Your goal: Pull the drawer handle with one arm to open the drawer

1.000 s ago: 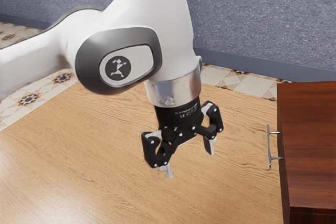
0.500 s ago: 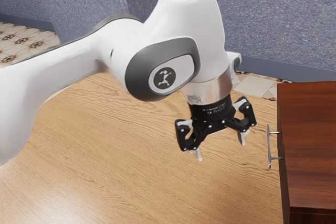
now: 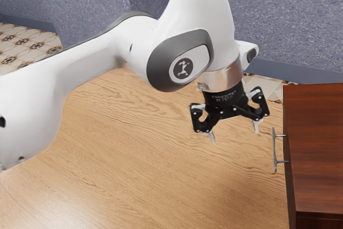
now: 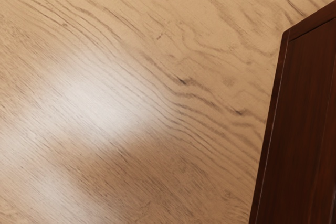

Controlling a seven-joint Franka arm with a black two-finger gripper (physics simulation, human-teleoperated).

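Above the wooden table [image 3: 107,175], near the drawer handle [image 3: 276,149], the hand [image 3: 235,134] hangs spread.

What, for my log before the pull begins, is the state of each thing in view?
drawer: looks shut, front flush with the cabinet.
drawer handle: untouched, nothing gripping it.
tool: open and empty, in the air above the table, short of the drawer handle.
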